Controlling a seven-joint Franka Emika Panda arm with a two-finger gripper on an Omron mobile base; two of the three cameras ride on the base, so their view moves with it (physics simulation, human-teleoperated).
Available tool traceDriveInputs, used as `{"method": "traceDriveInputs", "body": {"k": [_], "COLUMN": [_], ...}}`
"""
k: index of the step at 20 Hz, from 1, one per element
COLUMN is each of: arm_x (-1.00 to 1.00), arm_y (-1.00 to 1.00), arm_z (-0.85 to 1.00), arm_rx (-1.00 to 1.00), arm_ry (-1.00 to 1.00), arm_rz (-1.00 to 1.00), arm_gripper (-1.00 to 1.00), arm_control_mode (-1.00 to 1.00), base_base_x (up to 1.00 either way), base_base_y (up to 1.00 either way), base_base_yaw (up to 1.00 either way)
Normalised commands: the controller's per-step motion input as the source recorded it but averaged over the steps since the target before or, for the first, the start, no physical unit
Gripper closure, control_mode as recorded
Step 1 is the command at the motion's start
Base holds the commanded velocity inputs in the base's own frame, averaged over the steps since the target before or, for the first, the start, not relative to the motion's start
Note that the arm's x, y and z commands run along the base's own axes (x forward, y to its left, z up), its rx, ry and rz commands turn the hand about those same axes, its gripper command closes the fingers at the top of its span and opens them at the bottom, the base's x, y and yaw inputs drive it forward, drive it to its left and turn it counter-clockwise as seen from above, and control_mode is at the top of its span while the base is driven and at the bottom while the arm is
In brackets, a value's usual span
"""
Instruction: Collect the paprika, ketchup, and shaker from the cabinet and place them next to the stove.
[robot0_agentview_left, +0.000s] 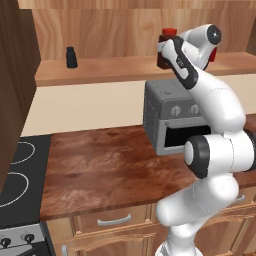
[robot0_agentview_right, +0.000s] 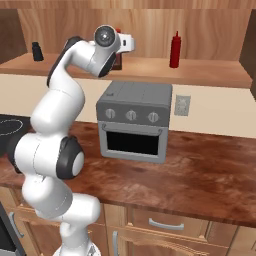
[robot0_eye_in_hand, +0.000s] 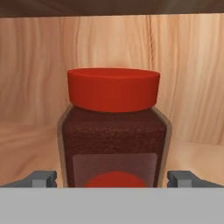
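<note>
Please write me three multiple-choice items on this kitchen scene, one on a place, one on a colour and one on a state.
1. Where does the shaker stand?
A. on the wooden shelf
B. on the stove
C. on top of the toaster oven

2. What colour is the cap of the paprika jar?
A. black
B. red
C. white

3. How is the end effector?
A. shut on the ketchup bottle
C. shut on nothing
B. open, with the jar between its fingers

Answers: 1 A, the left base view shows it on the plank, far left. 2 B, the hand view shows a red cap. 3 B, the fingertips stand apart either side of the jar.
</note>
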Motion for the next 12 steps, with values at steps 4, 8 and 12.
{"method": "traceDriveInputs", "body": {"k": [4, 8, 12], "arm_x": [0.11, 0.12, 0.13], "arm_y": [0.00, 0.01, 0.00], "arm_z": [0.00, 0.00, 0.00], "arm_rx": [0.00, 0.00, 0.00], "arm_ry": [0.02, 0.03, 0.01], "arm_rz": [0.00, 0.00, 0.00], "arm_gripper": [-1.00, -1.00, -1.00], "arm_control_mode": [-1.00, -1.00, -1.00], "base_base_x": [0.00, 0.00, 0.00], "base_base_y": [0.00, 0.00, 0.00], "base_base_yaw": [0.00, 0.00, 0.00]}}
